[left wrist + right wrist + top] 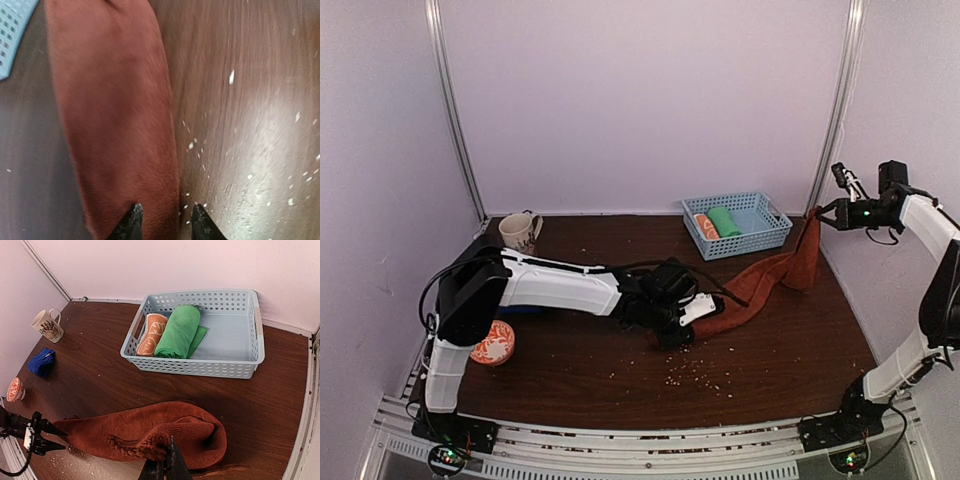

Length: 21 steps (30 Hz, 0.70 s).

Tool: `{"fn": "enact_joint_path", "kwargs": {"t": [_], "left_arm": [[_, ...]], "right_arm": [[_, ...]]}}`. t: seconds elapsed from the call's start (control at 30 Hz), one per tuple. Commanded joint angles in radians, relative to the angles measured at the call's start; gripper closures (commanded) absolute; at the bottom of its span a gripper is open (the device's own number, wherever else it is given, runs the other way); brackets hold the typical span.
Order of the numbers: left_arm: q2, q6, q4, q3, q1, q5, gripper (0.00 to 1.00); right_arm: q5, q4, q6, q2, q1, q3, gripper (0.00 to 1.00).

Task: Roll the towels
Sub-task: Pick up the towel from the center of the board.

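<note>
The rust-brown towel (760, 283) lies stretched across the table from its middle toward the right. Its far end is lifted off the wood, and my right gripper (820, 213) is shut on that bunched corner (160, 445). My left gripper (165, 217) is at the towel's near end (115, 130) with its jaws apart. One fingertip (131, 216) is over the cloth and the other is over bare wood beside the towel's edge. The royal blue towel (41, 362) lies in a compact bundle at the left of the table, mostly hidden behind my left arm in the top view.
A light blue basket (760, 240) at the back right holds a green roll (177, 331) and an orange-and-white roll (151, 334). A mug (519, 232) stands at the back left. An orange bowl (493, 343) sits by my left arm's base. Pale crumbs (695, 375) dot the wood.
</note>
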Motion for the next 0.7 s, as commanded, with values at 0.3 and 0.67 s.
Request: {"fn": "enact_joint_path", "kwargs": {"t": [0.3, 0.67], "left_arm": [[0.002, 0.036, -0.011, 0.027, 0.018, -0.097, 1.00], [-0.447, 0.000, 0.038, -0.032, 0.132, -0.218, 1.00]], "right_arm": [[-0.028, 0.039, 0.029, 0.002, 0.001, -0.013, 1.00], [-0.038, -0.032, 0.074, -0.091, -0.017, 0.168, 1.00]]}}
